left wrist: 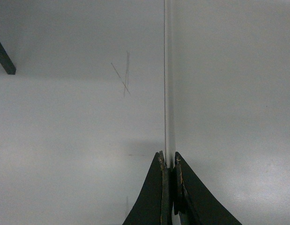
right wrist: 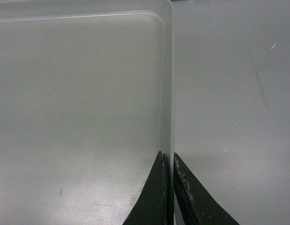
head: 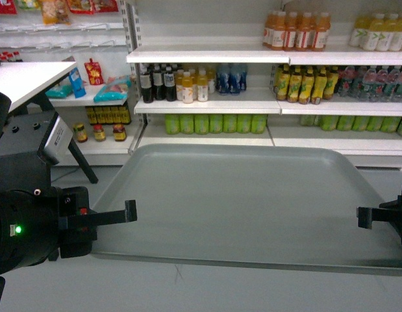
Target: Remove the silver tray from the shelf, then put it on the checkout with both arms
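Store shelving stocked with bottled drinks fills the background, and a white counter corner is seen at upper left; grey floor lies below. Silver tray is held in the air between the two arms, off the shelf, apart from the counter, roughly level in the head view. Left end effector is closed narrow on the tray's left rim; in the left wrist view the fingers are seen pinching the thin edge with almost no gap. Right end effector is likewise clamped on the right rim, fingers pressed to either side of the raised lip near a rounded corner. Tray is judged stiff and fairly light, since no sag is visible across the wide span. Its matte surface looks smooth, so slip at two thin pinch points is judged likely if either arm tilts or pulls apart. Low raised rim is the only real hold; grips at opposite short edges, about mid-length, are judged best for balance. Both arms are expected to need matched height and spacing, as twisting could be forced into the tray or a rim could be pulled out of the fingers. Checkout placement is not yet done.
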